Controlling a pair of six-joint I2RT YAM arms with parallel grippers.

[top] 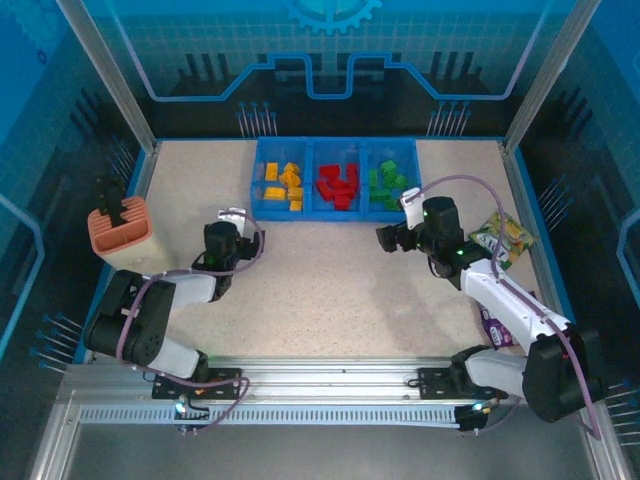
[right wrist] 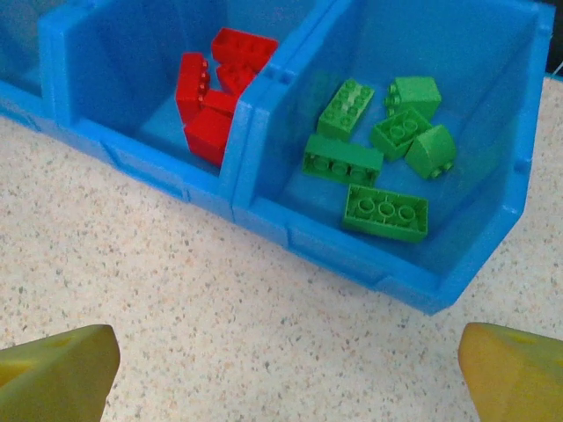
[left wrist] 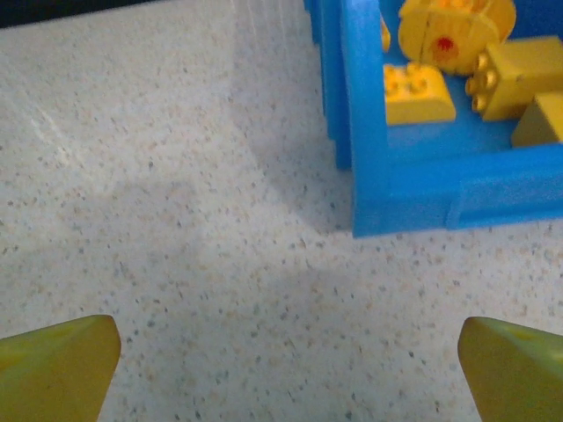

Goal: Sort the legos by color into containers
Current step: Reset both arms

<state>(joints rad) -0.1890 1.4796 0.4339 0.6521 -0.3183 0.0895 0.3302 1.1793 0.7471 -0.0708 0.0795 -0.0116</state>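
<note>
Nearest us, our left gripper (left wrist: pixel 286 374) and right gripper (right wrist: pixel 286 374) both stood wide open and empty, yellow fingertips (left wrist: pixel 57 365) hovering over the speckled counter (top: pixel 330 280). Our left one hung by the front left corner of the blue tray (top: pixel 310 213), our right one before its green compartment. Every lego we could see lay inside: yellow-orange legos (top: pixel 283 185) in the left compartment, red legos (top: pixel 338 185) in the middle, green legos (top: pixel 388 185) on the right. We judged these bricks light, rigid and rather slick, best pinched across two flat side walls rather than over the studs.
</note>
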